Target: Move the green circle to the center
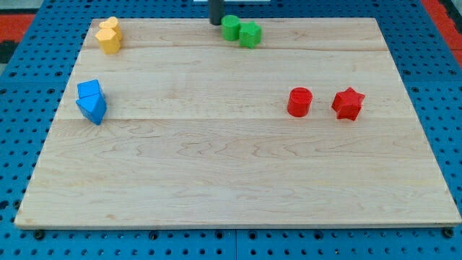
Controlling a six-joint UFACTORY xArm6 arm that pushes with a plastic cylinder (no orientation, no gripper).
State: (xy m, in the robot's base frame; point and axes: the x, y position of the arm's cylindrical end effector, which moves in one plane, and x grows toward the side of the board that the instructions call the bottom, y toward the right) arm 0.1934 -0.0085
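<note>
The pale wooden board surface [238, 180] lies on a blue pegboard base [29, 43] that shows on all sides. My tip [216, 23], the lower end of the straight dark rod that is the tool here, has nothing to open or close; it rests at the board's top edge, just beside the green circle block [230, 28] on that block's left. The green circle block sits close to the top edge, a little left of the board's middle line, and touches a second green block of angular shape [250, 34] on its right; the exact shape of that one is hard to tell. Below this pair the whole middle of the board is bare wood.

Two yellow blocks [109, 35] stand pressed together in the top left corner, near both edges; their shapes are unclear. Two blue angular blocks [92, 102] touch each other beside the left edge. On the view's right, at mid height, a red cylinder block [299, 102] and a red star block [348, 103] stand near each other but apart.
</note>
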